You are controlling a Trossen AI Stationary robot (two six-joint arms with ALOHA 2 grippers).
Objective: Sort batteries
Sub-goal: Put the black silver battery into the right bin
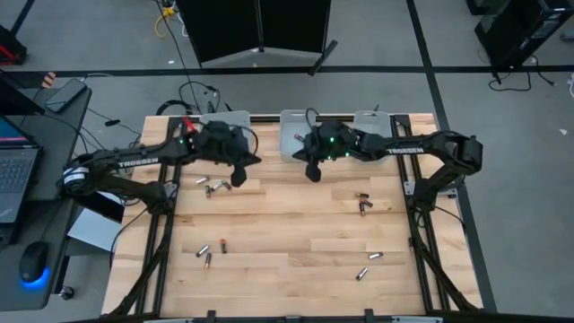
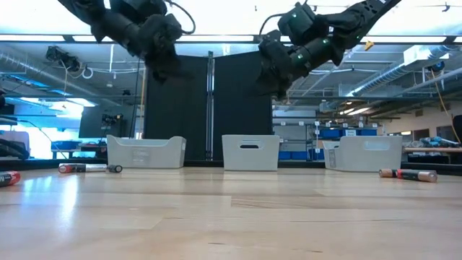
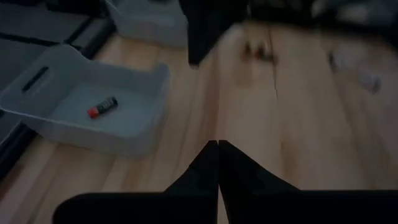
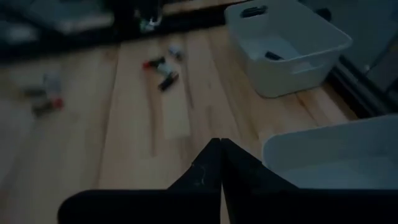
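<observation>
small cylindrical batteries (image 1: 215,187), pale wood table (image 1: 287,233)

Dim, blurred wrist views — bright ceiling strips (low view).

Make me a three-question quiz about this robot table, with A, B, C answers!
1. Where do the three bins stand?
A. along the table's far edge
B. in the table's middle
C. on the floor

2. What colour is the end of the battery lying in a bin, in the left wrist view?
A. blue
B. red
C. green

3. How are the left gripper's fingers?
A. wide open
B. shut, holding nothing
C. shut on a battery

Answers: 1 A, the high view shows them lined along the far edge. 2 B, one end is red. 3 B, the fingertips meet with nothing between them.
</observation>
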